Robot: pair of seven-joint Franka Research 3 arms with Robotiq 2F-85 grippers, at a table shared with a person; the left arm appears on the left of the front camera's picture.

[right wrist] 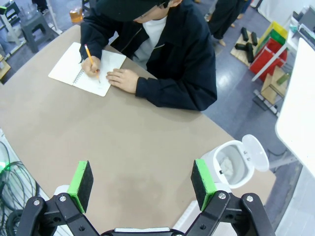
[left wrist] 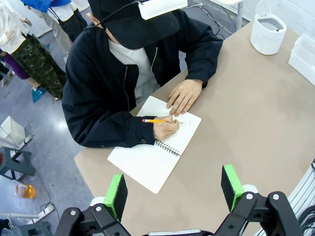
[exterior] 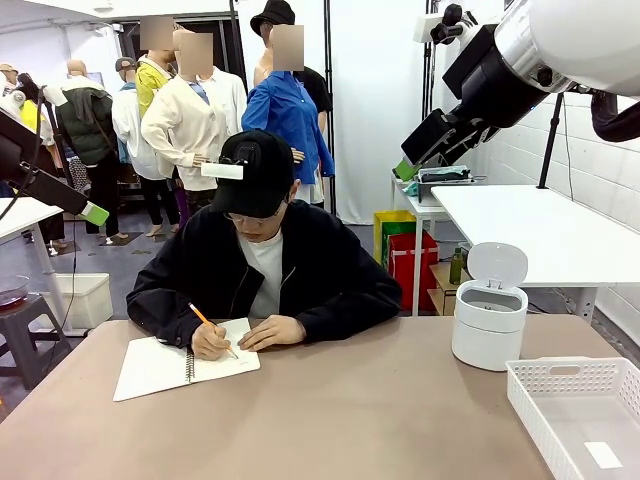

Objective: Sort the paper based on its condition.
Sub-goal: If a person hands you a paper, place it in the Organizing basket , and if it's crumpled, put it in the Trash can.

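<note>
**rigwatcher:** Where's the paper (left wrist: 189, 129)?

**me:** It's the notebook (left wrist: 147, 164) page under the person's writing hand (left wrist: 165, 129). I see both pincers spread, empty: left gripper (left wrist: 174, 189) hovering near the notebook, right gripper (right wrist: 142, 179) well apart from it.

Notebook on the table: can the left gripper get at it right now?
Probably not cleanly. The left gripper hangs open high above the notebook, but both the person's hands rest on one page, one writing with a pencil.
</note>
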